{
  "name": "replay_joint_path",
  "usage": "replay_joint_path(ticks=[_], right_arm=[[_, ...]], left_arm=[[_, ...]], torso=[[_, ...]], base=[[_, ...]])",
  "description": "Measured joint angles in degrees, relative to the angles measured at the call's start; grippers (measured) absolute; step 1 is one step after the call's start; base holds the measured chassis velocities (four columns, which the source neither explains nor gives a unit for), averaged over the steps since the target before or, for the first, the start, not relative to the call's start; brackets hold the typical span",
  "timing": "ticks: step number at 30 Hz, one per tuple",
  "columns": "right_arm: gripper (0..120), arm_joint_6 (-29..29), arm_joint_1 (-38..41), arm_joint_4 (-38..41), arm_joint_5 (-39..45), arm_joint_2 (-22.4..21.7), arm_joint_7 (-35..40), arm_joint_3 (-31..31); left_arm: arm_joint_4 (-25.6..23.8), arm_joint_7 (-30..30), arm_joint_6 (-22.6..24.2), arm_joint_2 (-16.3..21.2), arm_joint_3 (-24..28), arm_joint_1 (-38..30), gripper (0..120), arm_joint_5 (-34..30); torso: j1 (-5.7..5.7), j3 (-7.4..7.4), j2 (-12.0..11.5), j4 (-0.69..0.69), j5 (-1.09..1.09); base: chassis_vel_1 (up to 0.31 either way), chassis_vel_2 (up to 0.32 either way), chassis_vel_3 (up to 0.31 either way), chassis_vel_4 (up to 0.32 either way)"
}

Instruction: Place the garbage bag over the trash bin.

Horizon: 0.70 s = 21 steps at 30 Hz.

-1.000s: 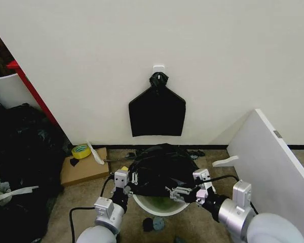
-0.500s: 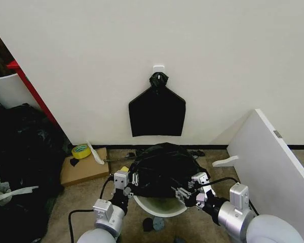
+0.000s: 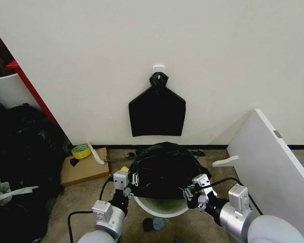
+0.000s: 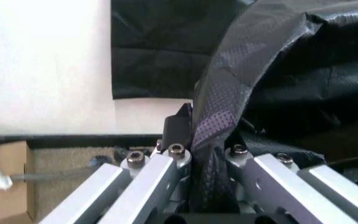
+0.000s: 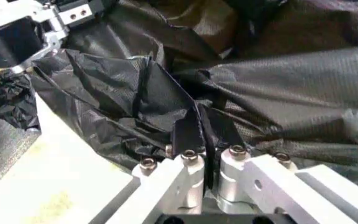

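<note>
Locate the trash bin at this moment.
In the head view, the trash bin stands on the floor between the left gripper and right gripper, mostly draped by the garbage bag.

trash bin (image 3: pixel 159 207) mostly hidden under garbage bag (image 3: pixel 163 169), base unseen

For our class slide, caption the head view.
Both grippers, left and right, hold the garbage bag over the trash bin.

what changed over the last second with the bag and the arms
The right end effector shifted right and down, then shut on the garbage bag. The left end effector stayed clamped on the bag's other edge; the bin stayed put.
</note>
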Motion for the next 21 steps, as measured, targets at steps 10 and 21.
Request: replay_joint_path(ticks=[10,21], right_arm=[[0,7.3,-6.8,0.0,-4.2,-3.3,-6.1,2.3],[0,17.5,-9.3,0.0,-9.5,-4.7,-14.1,2.2]], left_arm=[[-0.3,-4.9,6.0,0.4,-1.6,-4.3,3,-16.7],[1.7,-7.5,8.8,-0.5,-2.9,-8.3,3,-21.9]], torso=[[0.0,0.0,0.0,0.0,0.0],[0.0,0.0,0.0,0.0,0.0]], base=[[0.0,0.0,0.0,0.0],[0.0,0.0,0.0,0.0]])
